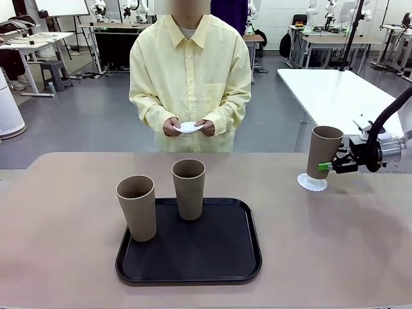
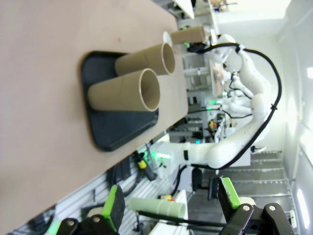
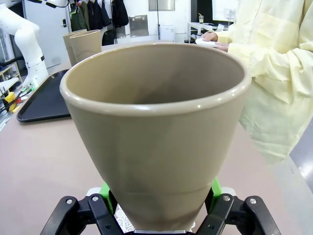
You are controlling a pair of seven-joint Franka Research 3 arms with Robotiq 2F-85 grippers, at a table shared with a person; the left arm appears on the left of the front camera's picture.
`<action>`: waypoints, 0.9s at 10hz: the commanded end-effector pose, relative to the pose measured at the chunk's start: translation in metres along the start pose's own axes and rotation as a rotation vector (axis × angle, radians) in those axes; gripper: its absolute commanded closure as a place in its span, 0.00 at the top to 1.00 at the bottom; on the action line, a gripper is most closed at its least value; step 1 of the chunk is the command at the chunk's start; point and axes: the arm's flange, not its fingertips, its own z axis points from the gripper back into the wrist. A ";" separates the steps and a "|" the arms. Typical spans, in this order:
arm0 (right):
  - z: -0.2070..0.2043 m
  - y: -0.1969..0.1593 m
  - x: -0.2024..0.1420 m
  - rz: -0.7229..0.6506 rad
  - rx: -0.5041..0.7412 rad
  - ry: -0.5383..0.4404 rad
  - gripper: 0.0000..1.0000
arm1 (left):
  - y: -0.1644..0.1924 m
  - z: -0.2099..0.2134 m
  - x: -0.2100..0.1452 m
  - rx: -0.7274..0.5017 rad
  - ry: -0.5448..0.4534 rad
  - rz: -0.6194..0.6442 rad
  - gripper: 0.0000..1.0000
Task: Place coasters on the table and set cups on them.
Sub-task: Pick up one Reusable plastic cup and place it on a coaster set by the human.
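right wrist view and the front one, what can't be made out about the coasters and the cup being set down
- Front view: whether the cup in the right gripper rests on the coaster or hovers just above it; the angle hides the contact.
- Right wrist view: the cup itself covers nearly all of that coaster.
- Front view: how many more coasters the person's hands hold; too small to count.

Bench [image 1: 360,257]: wide beige top, matte, with rounded corners.
Tray [image 1: 219,257]: black, rounded corners, flat on the bench toward 6 o'clock, near the front edge.
Doily [image 1: 313,185]: small, white, lacy-edged, at 2 o'clock from the tray, well apart from it.
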 end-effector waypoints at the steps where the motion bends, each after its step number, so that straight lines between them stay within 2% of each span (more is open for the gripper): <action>1: -0.004 -0.002 -0.003 -0.004 0.017 -0.011 0.81 | 0.000 0.001 -0.001 -0.008 -0.001 -0.009 1.00; 9: -0.018 -0.004 -0.015 -0.012 0.051 -0.022 0.81 | 0.000 0.001 -0.001 -0.008 -0.001 -0.009 1.00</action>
